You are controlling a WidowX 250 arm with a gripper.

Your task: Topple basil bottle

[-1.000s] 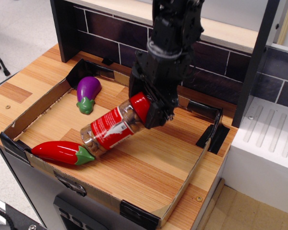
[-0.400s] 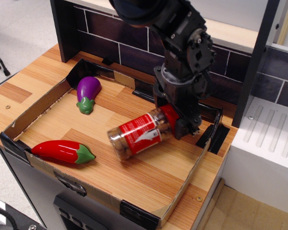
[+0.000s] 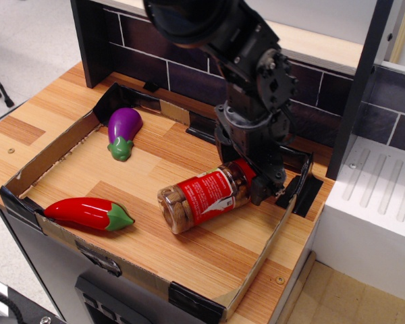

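The basil bottle (image 3: pixel 206 198) is a clear jar with a red-and-white label and brownish contents. It lies on its side in the cardboard tray (image 3: pixel 131 260), its base toward the front left. Its red cap end (image 3: pixel 245 169) sits between the fingers of my black gripper (image 3: pixel 251 177). The gripper is shut on the cap end and stands at the tray's right side. Most of the cap is hidden by the fingers.
A purple toy eggplant (image 3: pixel 123 131) lies at the tray's back left. A red toy chili pepper (image 3: pixel 88 214) lies at the front left wall. A dark brick-pattern wall (image 3: pixel 155 50) stands behind. A white rack (image 3: pixel 378 196) stands to the right.
The gripper has carried the bottle from the tray's middle to the right, and the bottle has gone from tilted and raised to lying low on the tray floor.
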